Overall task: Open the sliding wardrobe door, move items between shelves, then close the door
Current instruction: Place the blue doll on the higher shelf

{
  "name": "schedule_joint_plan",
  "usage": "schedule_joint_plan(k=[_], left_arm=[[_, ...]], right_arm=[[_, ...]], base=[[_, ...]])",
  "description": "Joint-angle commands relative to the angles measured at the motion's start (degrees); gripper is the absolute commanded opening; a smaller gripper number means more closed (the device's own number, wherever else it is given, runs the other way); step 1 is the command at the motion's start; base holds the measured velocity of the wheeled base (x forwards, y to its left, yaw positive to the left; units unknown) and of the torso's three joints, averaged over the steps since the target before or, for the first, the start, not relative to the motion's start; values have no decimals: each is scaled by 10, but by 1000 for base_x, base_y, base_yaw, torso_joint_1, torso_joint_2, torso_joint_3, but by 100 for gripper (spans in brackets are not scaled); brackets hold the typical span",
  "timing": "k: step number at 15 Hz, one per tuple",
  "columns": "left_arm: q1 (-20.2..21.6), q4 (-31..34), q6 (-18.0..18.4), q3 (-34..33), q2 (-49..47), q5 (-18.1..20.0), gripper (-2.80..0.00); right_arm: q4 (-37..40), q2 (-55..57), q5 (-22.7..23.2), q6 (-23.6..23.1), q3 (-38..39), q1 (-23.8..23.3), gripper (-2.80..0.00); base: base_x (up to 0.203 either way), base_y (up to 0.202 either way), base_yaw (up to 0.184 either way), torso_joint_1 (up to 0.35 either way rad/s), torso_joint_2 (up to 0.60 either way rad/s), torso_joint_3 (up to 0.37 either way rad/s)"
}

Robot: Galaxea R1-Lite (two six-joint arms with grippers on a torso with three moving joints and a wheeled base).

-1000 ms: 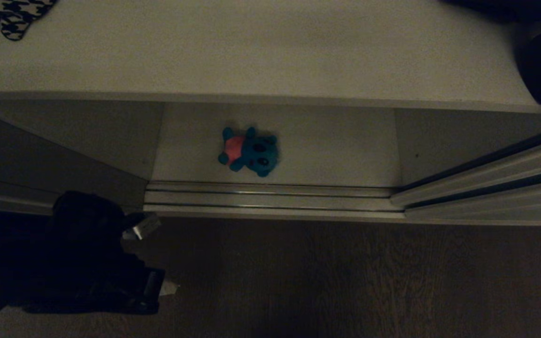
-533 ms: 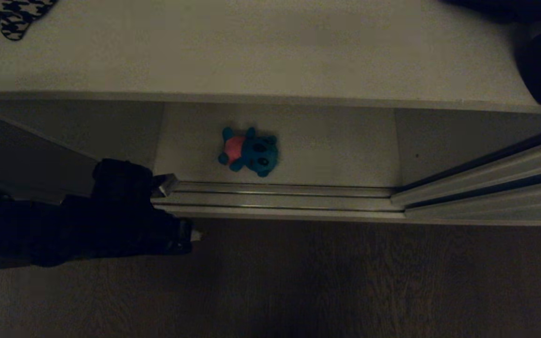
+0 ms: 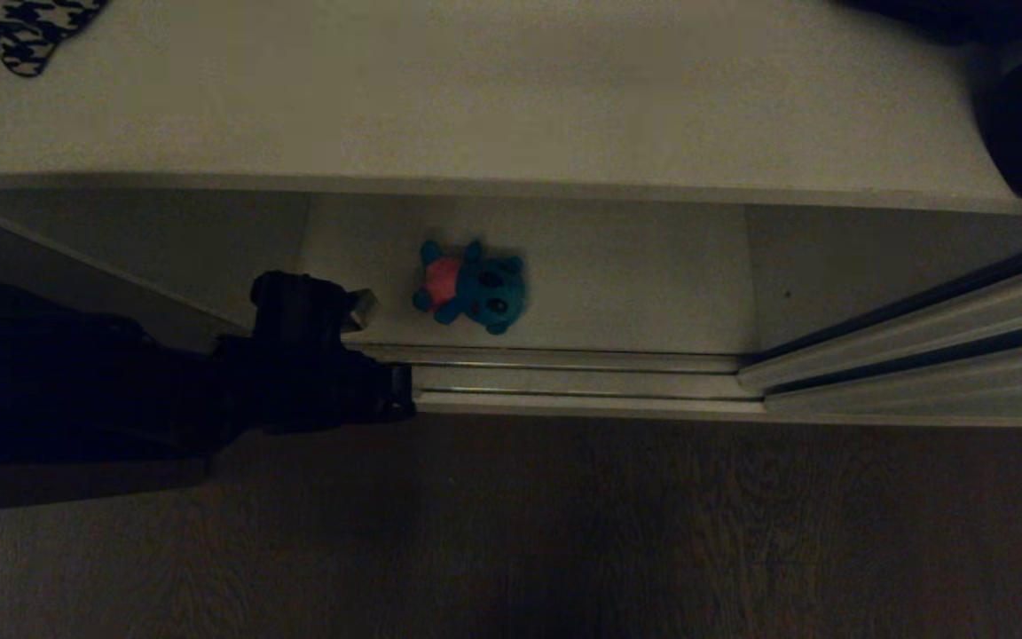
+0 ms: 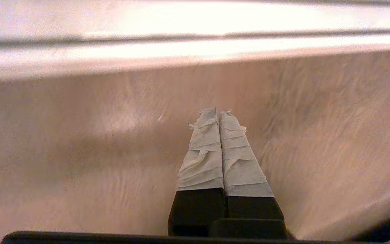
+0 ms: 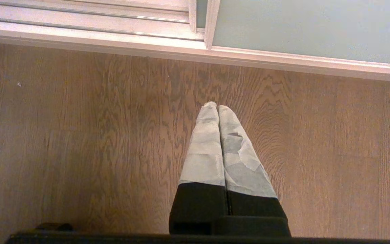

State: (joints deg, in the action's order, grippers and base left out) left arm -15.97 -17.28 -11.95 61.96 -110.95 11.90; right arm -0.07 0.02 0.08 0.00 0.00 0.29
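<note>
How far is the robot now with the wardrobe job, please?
Done: the sliding wardrobe door stands open at the right. In hand: the left end effector, shut and empty, is moving toward the teal-blue plush toy on the lower shelf. Left: grasp it, move it to the upper shelf, close the door. The right end effector hangs shut over the floor.

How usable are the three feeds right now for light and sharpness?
Head view: dim, the left arm a near-black shape, yet the teal plush toy reads clearly. Left wrist view: motion-blurred floor, track washed out by glare. Right wrist view: evenly lit, sharp wood grain.
</note>
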Motion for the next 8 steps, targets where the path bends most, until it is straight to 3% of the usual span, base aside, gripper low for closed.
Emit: schedule_joint_plan(k=[1,6,7,8], left_arm=[[-7,-11,-6,22,-25,0,-280],[-27,-68,-17,66,-66,-42,-280],[-30,-65,-18,71,-62,-42,0],[-35,-67,-19,77,-61,-42,0]], right_arm=[[0,-2,0,0,0,0,-280],[0,-2,0,0,0,1,-280],[0,-2,0,0,0,0,-280],[0,-2,0,0,0,0,-280]], base=[[0,0,0,0,0,0],[0,0,0,0,0,0],[0,0,0,0,0,0],[0,0,0,0,0,0]])
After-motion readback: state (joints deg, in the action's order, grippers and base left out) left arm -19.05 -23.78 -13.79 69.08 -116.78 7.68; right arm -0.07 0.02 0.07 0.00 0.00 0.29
